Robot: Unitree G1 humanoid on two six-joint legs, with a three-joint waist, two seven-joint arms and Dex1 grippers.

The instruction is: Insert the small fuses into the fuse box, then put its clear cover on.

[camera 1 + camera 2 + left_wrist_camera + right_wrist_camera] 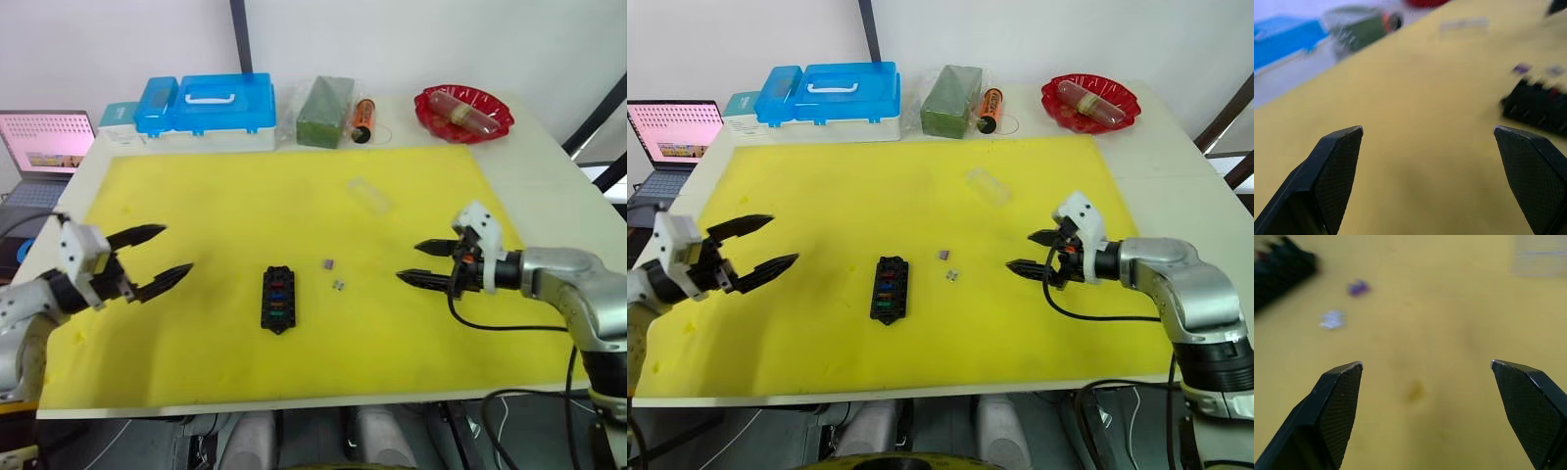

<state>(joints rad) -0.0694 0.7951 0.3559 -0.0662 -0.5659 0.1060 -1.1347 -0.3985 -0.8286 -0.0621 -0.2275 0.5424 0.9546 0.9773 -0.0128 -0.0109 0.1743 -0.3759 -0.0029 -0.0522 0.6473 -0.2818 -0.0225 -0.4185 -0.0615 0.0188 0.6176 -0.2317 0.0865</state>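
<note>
Partly done: small black rectangular fuse box (pixel 277 299) mid-mat, holding blue, orange, green and red fuses. Purple fuse (pixel 328 263) and grey fuse (pixel 338 284) loose beside it; clear cover (pixel 368 195) beyond. Left pincer (pixel 162 258) and right pincer (pixel 421 262) wide, empty.

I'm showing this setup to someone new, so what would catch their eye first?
Probably the big yellow mat covering the table, with the small black fuse box near its middle and two loose fuses, one purple and one grey, just to its right. Next, the left tool and the right tool, both open, on either side of it.
</note>
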